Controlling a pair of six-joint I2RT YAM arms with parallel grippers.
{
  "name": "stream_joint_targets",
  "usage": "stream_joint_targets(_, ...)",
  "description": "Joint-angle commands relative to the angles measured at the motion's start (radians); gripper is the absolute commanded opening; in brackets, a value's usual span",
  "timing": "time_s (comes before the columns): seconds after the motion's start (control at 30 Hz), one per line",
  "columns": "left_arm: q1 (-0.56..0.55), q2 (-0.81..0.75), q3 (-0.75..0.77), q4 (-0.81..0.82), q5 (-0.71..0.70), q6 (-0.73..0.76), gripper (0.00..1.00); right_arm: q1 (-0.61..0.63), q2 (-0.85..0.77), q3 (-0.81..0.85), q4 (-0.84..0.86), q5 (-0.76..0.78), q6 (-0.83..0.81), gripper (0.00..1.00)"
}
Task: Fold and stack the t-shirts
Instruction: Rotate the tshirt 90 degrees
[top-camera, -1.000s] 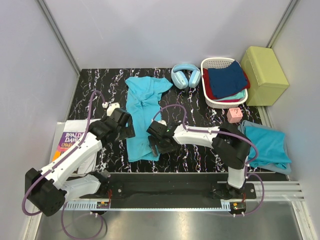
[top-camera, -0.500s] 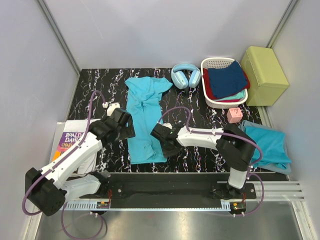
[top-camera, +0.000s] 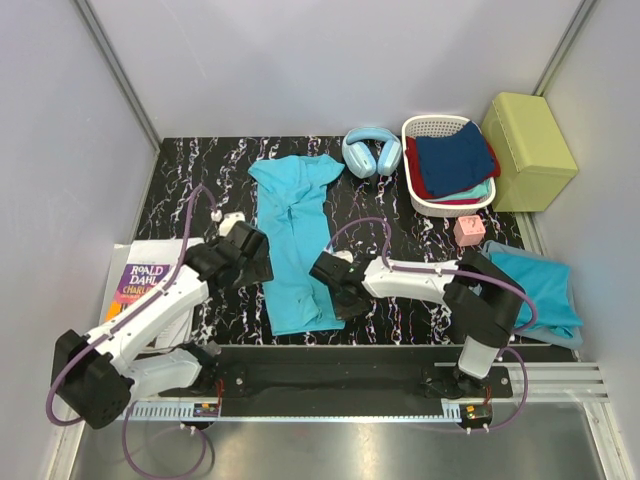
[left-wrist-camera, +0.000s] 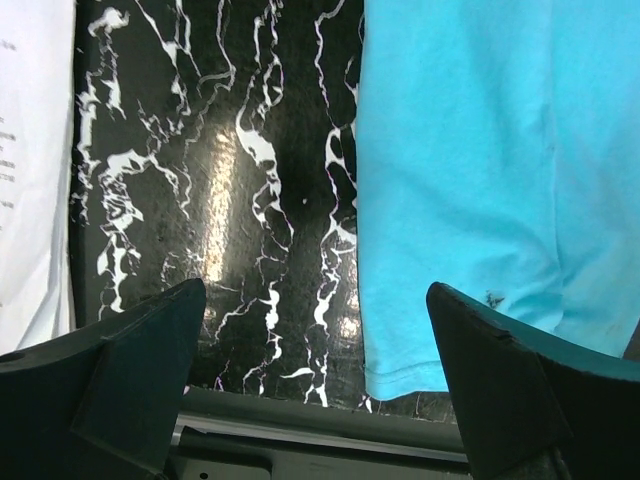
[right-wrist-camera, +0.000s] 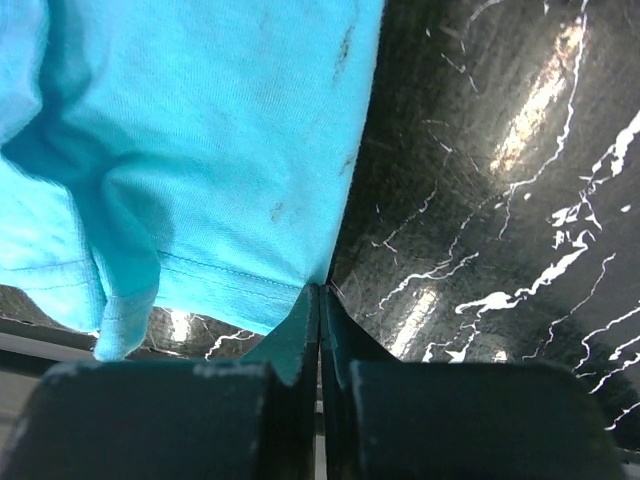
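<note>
R hand (right-wrist-camera: 318, 298): just snapping shut, now pinching near-right hem corner of t-shirt (top-camera: 295, 235).
L hand (left-wrist-camera: 315, 295): staying spread, hovering left of hem.
t-shirt: lying flat, mid desk (top-camera: 400, 215).
Meaning: fold prob. starting.

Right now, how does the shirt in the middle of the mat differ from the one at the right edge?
The middle shirt lies stretched out long, sleeves at the far end; the right-edge shirt is gathered into a compact folded pile. The right hand is shut on the middle shirt's near hem corner; no hand touches the right-edge shirt. Both are plain turquoise.
</note>
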Motion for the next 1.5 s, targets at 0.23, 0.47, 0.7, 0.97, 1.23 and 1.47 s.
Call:
stream_joint_targets(0.23,-0.155,0.053,-0.091,0.066,0.154,-0.059,0.99,0.017,-0.014,-0.069,-0.055,-0.008,0.018,0.0)
stream_joint_targets(0.47,-0.29,0.19,-0.089,0.111,0.209,-0.089,0.99,0.016,-0.017,-0.052,-0.062,-0.006,0.007,0.0)
stream_joint_targets(0.7,-0.358,0.294,-0.08,0.128,0.246,-0.091,0.99,0.017,-0.037,-0.08,-0.075,-0.006,0.008,0.0)
stream_joint_targets(0.97,-0.395,0.299,-0.135,0.116,0.278,-0.117,0.98,0.017,-0.077,-0.113,-0.1,0.002,0.015,0.0)
stream_joint_targets(1.23,-0.403,0.274,-0.177,0.036,0.246,-0.178,0.96,0.017,-0.084,-0.132,-0.111,0.015,0.016,0.0)
stream_joint_targets(1.47,-0.403,0.262,-0.18,-0.041,0.194,-0.212,0.96,0.016,-0.083,-0.136,-0.126,0.025,0.027,0.0)
